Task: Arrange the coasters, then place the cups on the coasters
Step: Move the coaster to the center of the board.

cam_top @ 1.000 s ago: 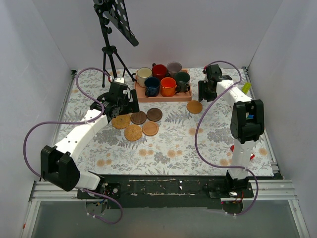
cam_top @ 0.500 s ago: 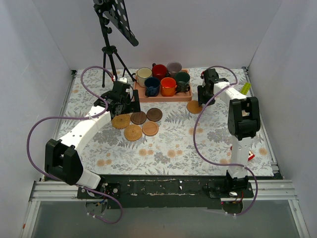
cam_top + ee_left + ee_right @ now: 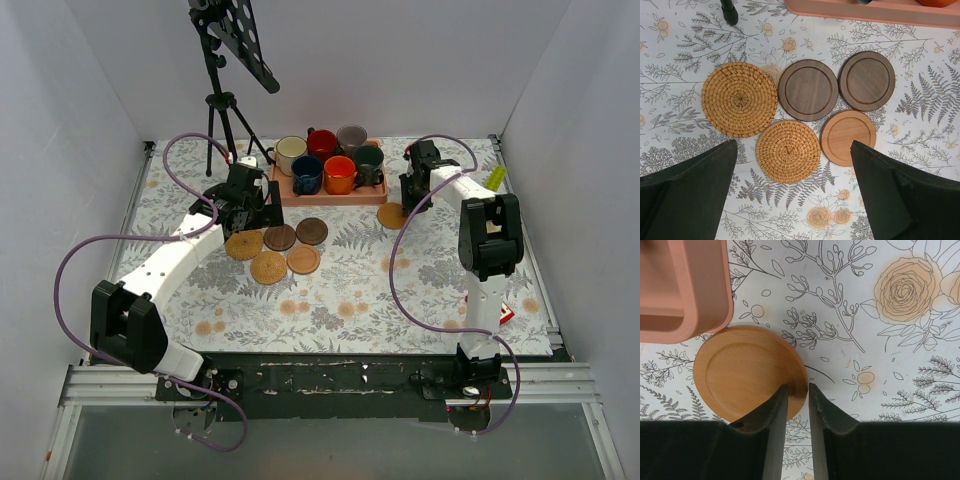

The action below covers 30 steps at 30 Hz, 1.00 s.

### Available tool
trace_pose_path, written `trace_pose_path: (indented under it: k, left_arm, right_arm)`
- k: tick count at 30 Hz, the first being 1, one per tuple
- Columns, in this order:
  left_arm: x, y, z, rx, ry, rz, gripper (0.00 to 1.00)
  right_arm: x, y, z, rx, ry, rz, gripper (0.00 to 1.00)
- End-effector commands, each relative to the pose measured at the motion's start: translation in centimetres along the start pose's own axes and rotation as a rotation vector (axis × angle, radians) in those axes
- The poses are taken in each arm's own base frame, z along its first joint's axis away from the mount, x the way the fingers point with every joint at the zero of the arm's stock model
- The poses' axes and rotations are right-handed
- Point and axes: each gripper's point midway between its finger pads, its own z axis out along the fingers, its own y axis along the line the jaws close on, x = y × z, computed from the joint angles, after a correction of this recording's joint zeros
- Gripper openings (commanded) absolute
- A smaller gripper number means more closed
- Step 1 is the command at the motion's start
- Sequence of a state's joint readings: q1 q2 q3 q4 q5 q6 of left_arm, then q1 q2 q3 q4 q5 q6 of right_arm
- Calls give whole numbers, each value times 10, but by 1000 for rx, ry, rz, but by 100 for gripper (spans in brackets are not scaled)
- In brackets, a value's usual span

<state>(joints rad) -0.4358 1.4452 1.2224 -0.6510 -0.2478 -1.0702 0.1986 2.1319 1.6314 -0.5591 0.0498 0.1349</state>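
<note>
On the table (image 3: 350,290), the tray (image 3: 330,199) sits at the far middle. It carries the six cups (image 3: 340,176) in two rows of three, one row behind the other. A tripod stand (image 3: 222,110) rises just left of the tray and a little farther back. Five coasters (image 3: 280,237) lie close together on the near side of the tray's left half, three in a far row and two in a near row before the gaps. The sixth coaster (image 3: 391,216) lies apart to the right, just beside the tray's near right corner.

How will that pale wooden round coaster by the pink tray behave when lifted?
The pale wooden round coaster looks solid, probably stiff. Thin and flat, it likely won't roll. Its smooth rim might slip from the right tool.
</note>
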Motion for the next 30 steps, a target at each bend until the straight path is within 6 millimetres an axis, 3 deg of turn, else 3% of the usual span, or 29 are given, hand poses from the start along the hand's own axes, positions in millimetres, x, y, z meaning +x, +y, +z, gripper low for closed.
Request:
trace_pose_path:
  k: [1,13,30]
  left_arm:
    - [-16,-2,-13,11,-59,-2,98]
    - [-13,-4,-15,32,-56,-10,98]
    - [-9,-6,-20,67,-53,-14,98]
  right_arm:
    - [6,-2,8,1,13,4,28]
    - [30,0,3,-16,35,9,7]
    - [63,26,-4,-30,62,-38,1]
